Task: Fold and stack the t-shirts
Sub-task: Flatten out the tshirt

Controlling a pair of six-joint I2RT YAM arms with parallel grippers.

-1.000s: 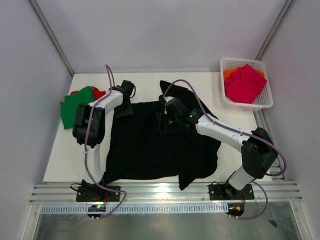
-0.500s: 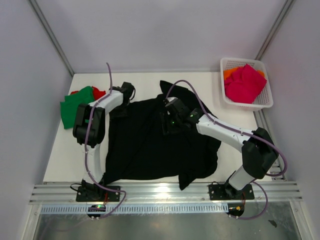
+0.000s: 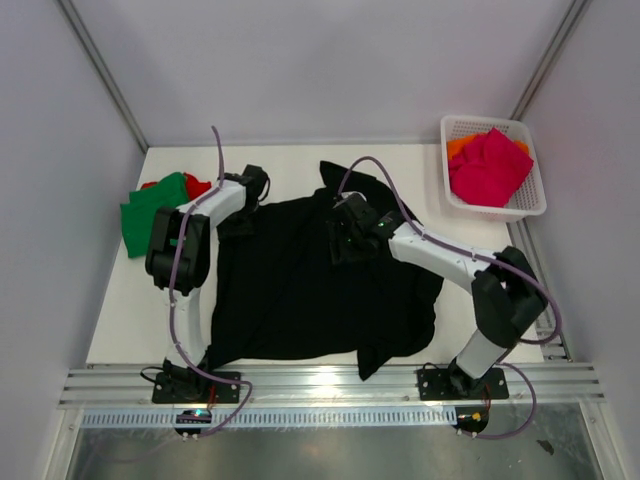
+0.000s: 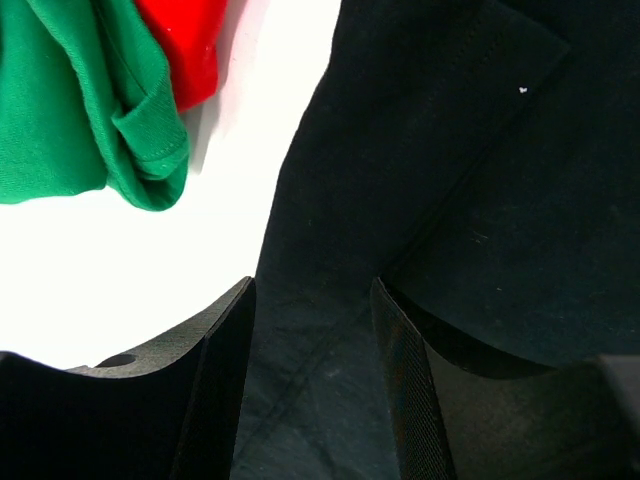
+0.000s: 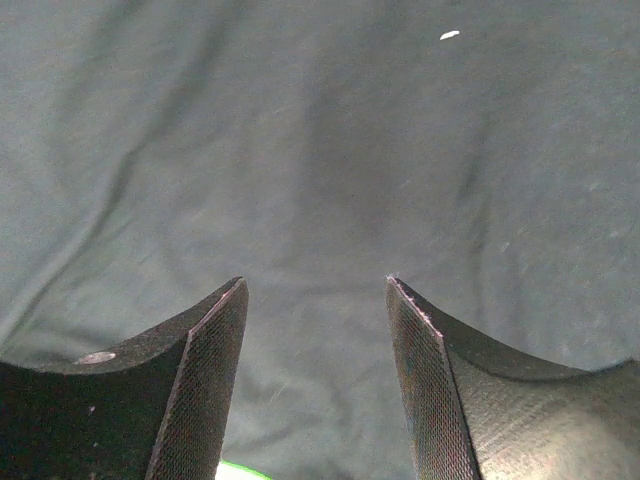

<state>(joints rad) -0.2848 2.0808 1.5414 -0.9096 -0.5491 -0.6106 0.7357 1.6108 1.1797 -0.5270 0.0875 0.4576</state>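
A large black t-shirt (image 3: pixel 300 290) lies spread, a little rumpled, over the middle of the white table (image 3: pixel 125 310). My left gripper (image 3: pixel 238 218) is low over its far left edge, open. In the left wrist view the gripper (image 4: pixel 312 290) straddles the black cloth (image 4: pixel 450 150) near its hem. My right gripper (image 3: pixel 348 243) hovers over the shirt's upper middle, open. In the right wrist view it (image 5: pixel 315 285) has only flat black fabric (image 5: pixel 320 130) below it. A green t-shirt (image 3: pixel 150 212) and a red one (image 3: pixel 197 185) lie folded at the far left.
A white lattice basket (image 3: pixel 535 203) at the far right corner holds a magenta-pink shirt (image 3: pixel 490 165) over an orange one (image 3: pixel 460 146). In the left wrist view the green shirt (image 4: pixel 70 100) and red shirt (image 4: pixel 185 40) lie just beyond the black hem. Walls enclose the table on three sides.
My right gripper has shifted a little toward the back right over the black shirt, and its elbow has swung nearer. The left arm has barely moved.
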